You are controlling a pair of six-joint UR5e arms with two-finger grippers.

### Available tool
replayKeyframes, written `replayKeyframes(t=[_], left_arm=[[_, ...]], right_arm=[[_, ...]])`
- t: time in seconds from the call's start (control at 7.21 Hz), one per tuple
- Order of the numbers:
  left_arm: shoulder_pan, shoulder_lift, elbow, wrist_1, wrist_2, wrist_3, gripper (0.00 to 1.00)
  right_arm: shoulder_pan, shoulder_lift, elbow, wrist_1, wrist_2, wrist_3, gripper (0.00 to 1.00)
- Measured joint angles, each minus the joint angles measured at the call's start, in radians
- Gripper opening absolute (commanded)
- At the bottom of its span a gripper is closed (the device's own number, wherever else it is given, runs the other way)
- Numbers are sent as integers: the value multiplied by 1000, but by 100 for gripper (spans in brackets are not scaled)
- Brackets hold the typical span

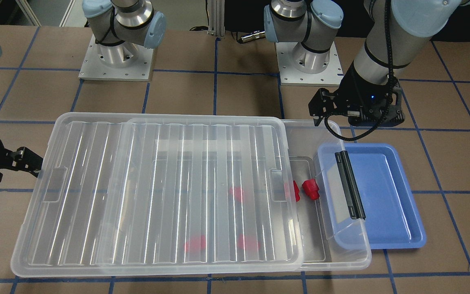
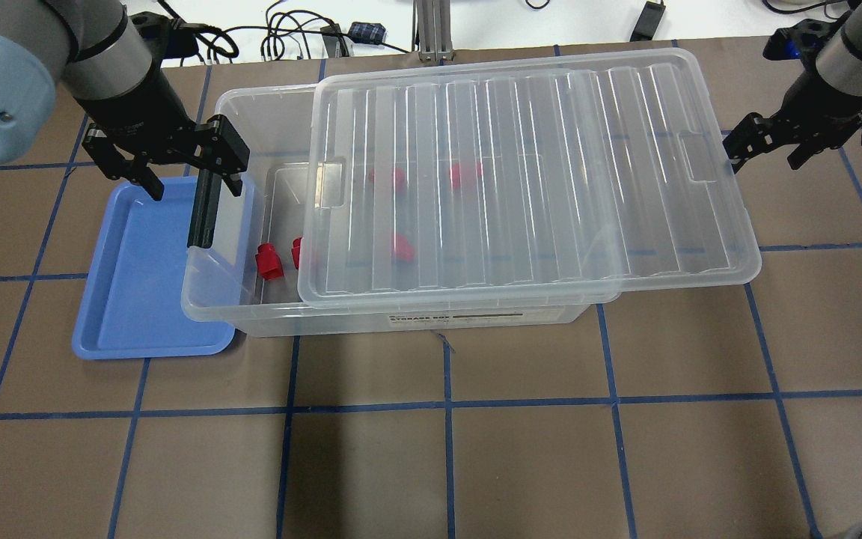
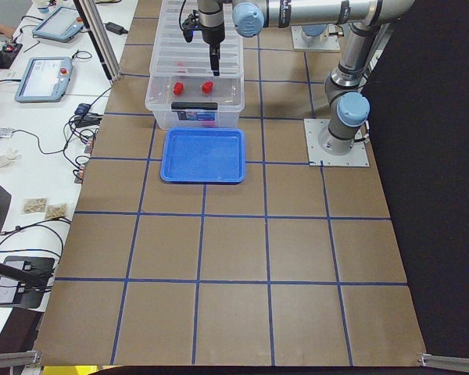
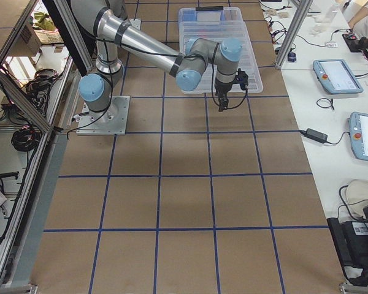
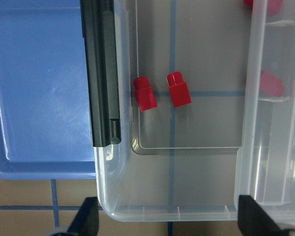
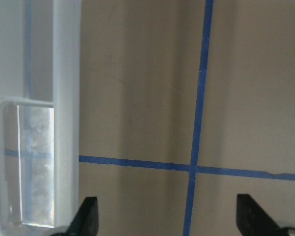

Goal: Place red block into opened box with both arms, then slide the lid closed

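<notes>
Two grippers stand wide open and empty as you look down from overhead. At far left, the left gripper (image 2: 195, 190) hangs with its fingers spread above the black latch (image 2: 203, 209), where the blue tray (image 2: 132, 299) sits just beside the clear box (image 2: 341, 323). Next, in the box's uncovered strip, one red block (image 2: 269, 260) lies on the floor, with a second red block (image 5: 178, 89) just beside it but apart, near the edge of the lid (image 2: 536, 172). Three more red blocks (image 2: 401, 247) show blurred beneath that ribbed lid, which rests on the box pushed toward the right and overhangs that end. At far right, the right gripper (image 2: 765, 156) holds its fingers well apart just off the lid's notched short end; you cannot tell whether it touches.
</notes>
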Motion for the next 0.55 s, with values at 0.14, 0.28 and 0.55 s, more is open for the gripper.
replayKeyframes(t=[0.14, 0.28, 0.55], left_arm=[[0, 0, -1, 4, -1, 0, 100], [0, 0, -1, 6, -1, 0, 100], [0, 0, -3, 7, -1, 1, 100]], right_arm=[[36, -2, 0, 0, 0, 45, 100], [74, -6, -1, 1, 0, 94, 100], [138, -14, 0, 1, -3, 173, 100]])
